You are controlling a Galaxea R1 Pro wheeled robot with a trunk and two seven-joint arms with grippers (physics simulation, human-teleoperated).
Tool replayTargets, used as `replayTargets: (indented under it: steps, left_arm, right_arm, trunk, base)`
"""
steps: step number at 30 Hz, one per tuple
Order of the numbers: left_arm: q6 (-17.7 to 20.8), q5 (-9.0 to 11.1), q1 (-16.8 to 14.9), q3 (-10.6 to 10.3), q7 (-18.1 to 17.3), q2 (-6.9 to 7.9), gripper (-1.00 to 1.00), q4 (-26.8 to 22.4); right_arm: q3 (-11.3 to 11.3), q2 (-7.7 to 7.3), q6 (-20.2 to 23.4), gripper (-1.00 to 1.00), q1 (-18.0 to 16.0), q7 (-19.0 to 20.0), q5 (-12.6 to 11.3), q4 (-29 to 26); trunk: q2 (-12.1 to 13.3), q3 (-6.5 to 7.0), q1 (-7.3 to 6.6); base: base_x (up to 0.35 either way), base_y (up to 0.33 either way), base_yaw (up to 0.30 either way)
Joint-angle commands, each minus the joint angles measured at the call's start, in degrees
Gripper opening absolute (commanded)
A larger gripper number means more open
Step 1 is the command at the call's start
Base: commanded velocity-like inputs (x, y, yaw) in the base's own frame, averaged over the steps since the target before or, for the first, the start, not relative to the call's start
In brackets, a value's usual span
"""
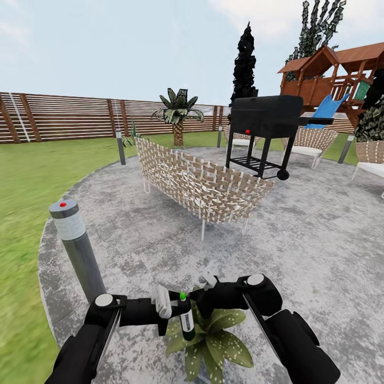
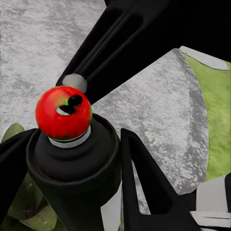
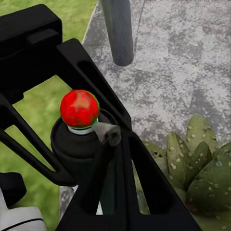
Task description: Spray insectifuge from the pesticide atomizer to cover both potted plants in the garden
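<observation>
The left gripper (image 1: 169, 305) is pinched on the pesticide atomizer (image 1: 186, 319), its dark fingers (image 2: 144, 183) pressed against either side of the bottle's body just below the collar, as the left wrist view shows. The bottle stands upright, long axis vertical, with its cap (image 2: 63, 112) on top; that cap reads red in both wrist views and shows a green glint in the head view. The right gripper (image 1: 209, 278) sits just beside it on the other side, with a fingertip (image 3: 108, 132) touching or nearly touching the neck under the cap; whether its jaws are spread or closed I cannot tell. Directly beneath the bottle lies one potted plant (image 1: 213, 338), its speckled leaves (image 3: 204, 166) spreading out from under both grippers, so the target of the spray is straight down and slightly forward of the nozzle; the left arm is the one carrying the tool, the right the one placed to press the top. The pot itself is hidden by leaves. Outward, the round stone patio (image 1: 298, 234) gives open room ahead and to the right, while a grey post with a red dot (image 1: 74, 240) stands close on the left near the patio edge, where the lawn (image 1: 26, 176) begins. A woven bench (image 1: 197, 184) and a black grill (image 1: 266, 128) stand well apart, farther ahead.
</observation>
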Motion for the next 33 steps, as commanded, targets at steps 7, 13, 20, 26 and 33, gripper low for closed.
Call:
replayTargets:
  steps: [7,13,20,26,33]
  left_arm:
    - [0.5,-0.3,0.0,0.0,0.0,-0.04,-1.0,-0.2]
    - [0.5,-0.5,0.0,-2.2,0.9,-0.64,-1.0,-0.1]
    - [0.5,-0.4,0.0,-2.7,1.6,-0.63,-1.0,-0.1]
    - [0.4,-0.7,0.0,-2.0,1.8,0.1,-1.0,0.1]
    - [0.4,-0.5,0.0,0.6,1.8,0.43,-1.0,0.4]
  right_arm:
    - [-0.1,-0.02,0.2,-1.0,0.0,0.5,0.7,-0.1]
    - [-0.1,-0.02,0.2,-1.0,0.0,0.5,0.5,-0.1]
    - [-0.2,-0.04,0.2,-1.0,0.0,0.6,0.5,-0.1]
    - [-0.4,-0.41,0.1,-1.0,0.0,0.8,0.4,-0.9]
    - [-1.1,-0.52,0.0,-1.0,0.0,0.8,0.3,-1.6]
  trunk:
    - [0.0,-0.06,-0.01]
    - [0.0,-0.06,-0.01]
    - [0.0,-0.06,-0.01]
    - [0.0,-0.06,-0.01]
    - [0.0,-0.06,-0.01]
  base:
    - [0.0,0.0,0.0]
    - [0.0,0.0,0.0]
    - [0.0,0.0,0.0]
    - [0.0,0.0,0.0]
    - [0.0,0.0,0.0]
